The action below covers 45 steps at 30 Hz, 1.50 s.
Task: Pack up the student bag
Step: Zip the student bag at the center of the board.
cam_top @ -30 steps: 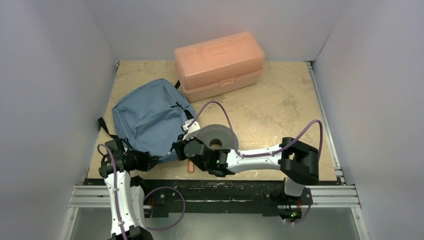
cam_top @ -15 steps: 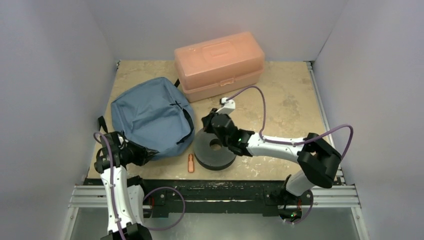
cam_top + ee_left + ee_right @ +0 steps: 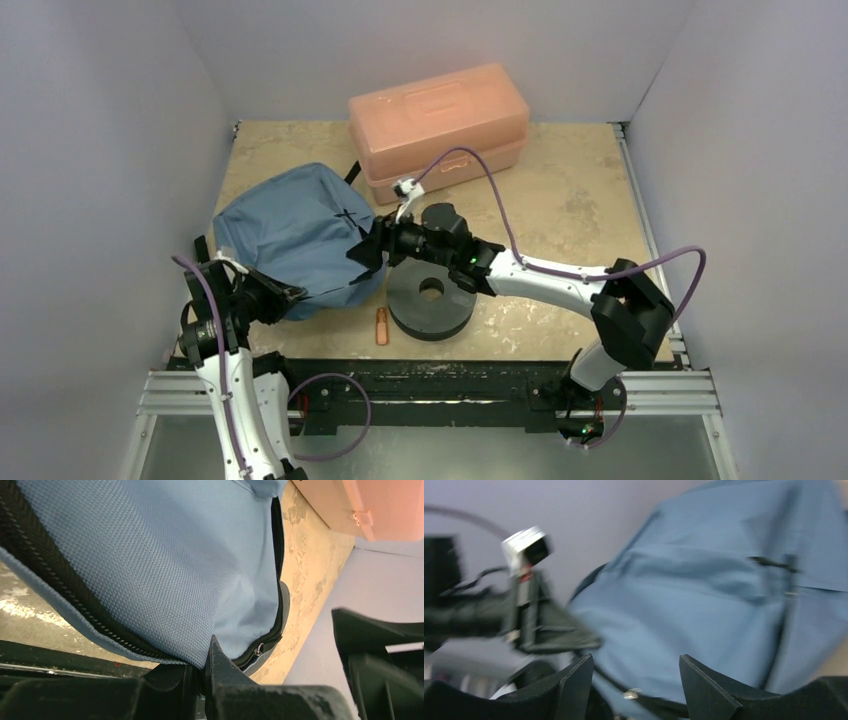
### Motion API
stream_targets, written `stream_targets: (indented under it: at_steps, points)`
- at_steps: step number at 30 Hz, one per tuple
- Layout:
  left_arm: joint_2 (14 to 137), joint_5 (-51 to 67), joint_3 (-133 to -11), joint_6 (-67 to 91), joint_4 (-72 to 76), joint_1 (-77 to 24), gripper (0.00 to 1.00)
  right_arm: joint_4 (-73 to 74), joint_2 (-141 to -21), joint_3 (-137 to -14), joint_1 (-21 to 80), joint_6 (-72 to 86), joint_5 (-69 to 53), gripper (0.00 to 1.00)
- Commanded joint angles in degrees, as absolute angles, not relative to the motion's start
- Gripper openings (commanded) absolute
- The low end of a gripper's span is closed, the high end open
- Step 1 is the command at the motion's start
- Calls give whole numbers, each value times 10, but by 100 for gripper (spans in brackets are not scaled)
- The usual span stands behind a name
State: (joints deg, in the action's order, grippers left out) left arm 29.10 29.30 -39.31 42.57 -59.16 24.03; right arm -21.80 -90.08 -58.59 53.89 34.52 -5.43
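Note:
The slate-blue student bag lies at the table's left, its near edge raised. My left gripper is shut on that edge; in the left wrist view the fingers pinch the blue fabric just beside the black zipper and its metal pull. My right gripper is open at the bag's right side. In the right wrist view its jaws stand wide apart with the bag just ahead and nothing between them; a zipper pull shows low down.
A dark grey disc with a centre hole lies on the table under the right arm. A small copper-coloured piece lies left of it. A salmon-pink plastic box stands at the back. White walls enclose the table.
The right gripper swung left from above the disc to the bag's right side and opened. The left gripper pulled back and up, so the bag's near edge rose and bulged.

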Motion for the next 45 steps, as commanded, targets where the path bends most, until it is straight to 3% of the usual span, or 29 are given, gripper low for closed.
stream_targets:
  at_steps: [1,5,10,15,20,22,25,26,32,40,45]
  points:
    - [301,347,-401,401,-515,244,0,-242,-912,-623,561,326,-273,69]
    - [301,374,-406,386,-499,244,0,-191,-895,-611,560,348,-246,72]
    - [293,357,-419,370,-513,244,0,-84,-874,-605,530,386,-184,86]
    - [285,351,-406,392,-510,244,0,-55,-898,-613,510,423,-213,83]
    - [276,372,-368,428,-504,244,36,-114,-915,-589,511,473,-242,76]
    - [270,386,-346,444,-496,244,44,-152,-931,-585,511,487,-253,72]
    - [261,403,-316,468,-485,244,48,-178,-973,-600,513,509,-267,54]
    - [257,411,-305,476,-480,244,49,-187,-979,-600,515,515,-266,53]
    - [233,428,-253,497,-465,244,47,-204,-1022,-627,524,513,-263,46]
    - [238,435,-239,498,-445,244,40,79,-948,-686,524,392,-66,71]
    - [238,442,-243,495,-444,244,40,124,-961,-692,530,436,-59,66]
